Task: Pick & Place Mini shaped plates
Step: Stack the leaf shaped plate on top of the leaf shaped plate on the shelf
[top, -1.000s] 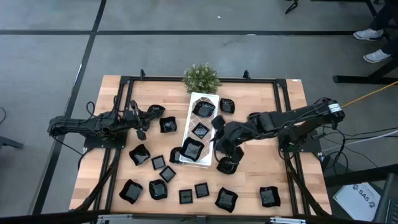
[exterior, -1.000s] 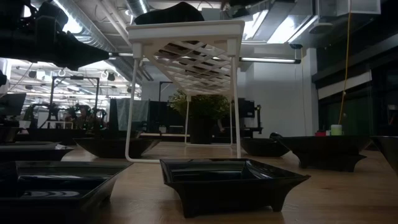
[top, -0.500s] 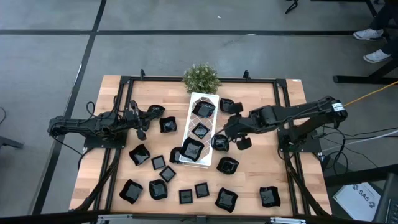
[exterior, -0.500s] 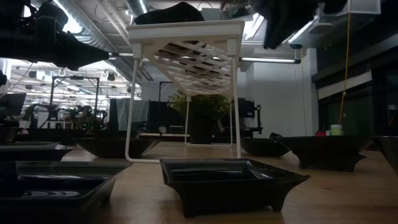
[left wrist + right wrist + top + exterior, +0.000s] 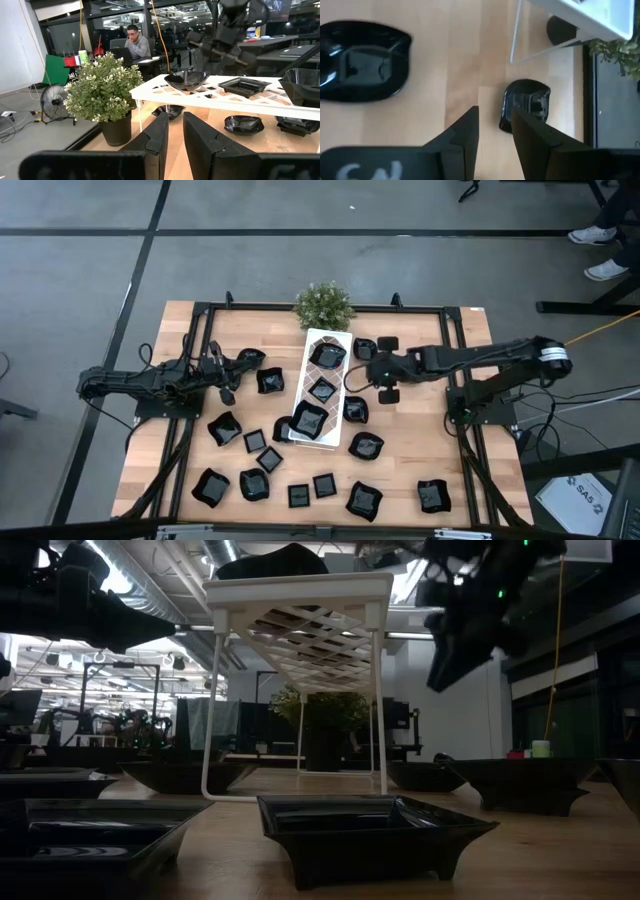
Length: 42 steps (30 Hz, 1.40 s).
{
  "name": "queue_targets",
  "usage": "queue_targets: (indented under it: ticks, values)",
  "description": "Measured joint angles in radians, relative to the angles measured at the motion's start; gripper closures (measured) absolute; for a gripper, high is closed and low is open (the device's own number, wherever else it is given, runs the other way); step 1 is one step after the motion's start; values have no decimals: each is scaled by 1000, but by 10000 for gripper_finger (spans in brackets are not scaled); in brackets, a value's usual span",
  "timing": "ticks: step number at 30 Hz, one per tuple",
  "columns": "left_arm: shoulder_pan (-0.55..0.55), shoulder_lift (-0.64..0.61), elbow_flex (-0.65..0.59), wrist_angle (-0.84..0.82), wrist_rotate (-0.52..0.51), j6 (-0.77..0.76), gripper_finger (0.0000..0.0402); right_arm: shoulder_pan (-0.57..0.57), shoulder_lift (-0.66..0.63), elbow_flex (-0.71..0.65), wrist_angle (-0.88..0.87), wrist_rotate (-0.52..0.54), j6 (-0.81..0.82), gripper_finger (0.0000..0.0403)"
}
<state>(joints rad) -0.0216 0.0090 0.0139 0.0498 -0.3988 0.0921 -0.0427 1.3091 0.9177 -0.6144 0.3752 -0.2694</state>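
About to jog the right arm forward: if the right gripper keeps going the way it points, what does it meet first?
Probably the small black dish lying just past the right gripper, near the white tray's leg; depth is uncertain.

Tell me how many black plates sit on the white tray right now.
3 on the white tray: a plate at its plant end, a middle plate, and a plate at the opposite end. None looks hidden.

High view is reading evenly lit, soft shadows on the bench [image 5: 420,460]. Low view is running backlit: ceiling lights [image 5: 470,585] are blowing out, the near black plate [image 5: 375,830] is going silhouette. Right wrist view is smearing with motion blur. Left wrist's own fingers [image 5: 205,145] are sitting out of focus.
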Motion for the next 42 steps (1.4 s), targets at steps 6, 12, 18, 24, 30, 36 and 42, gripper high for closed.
queue_targets:
  ticks: [6,12,18,24,30,36,42]
  values:
    - [0,0,0,0,0,0,348,-68,-2,-148,217,0,-6,288]
    - [0,0,0,0,0,0,348,-121,0,-262,391,0,-7,288]
    - [0,0,0,0,0,0,348,-156,0,-323,492,-3,-8,288]
    - [0,0,0,0,0,0,347,-178,6,-335,503,-28,-23,289]
    - [0,0,0,0,0,0,349,-181,60,-335,543,-34,-27,289]
    - [0,0,0,0,0,0,347,-189,121,-335,557,-36,-27,289]
    - [0,0,0,0,0,0,350,-208,155,-335,591,-20,-28,289]
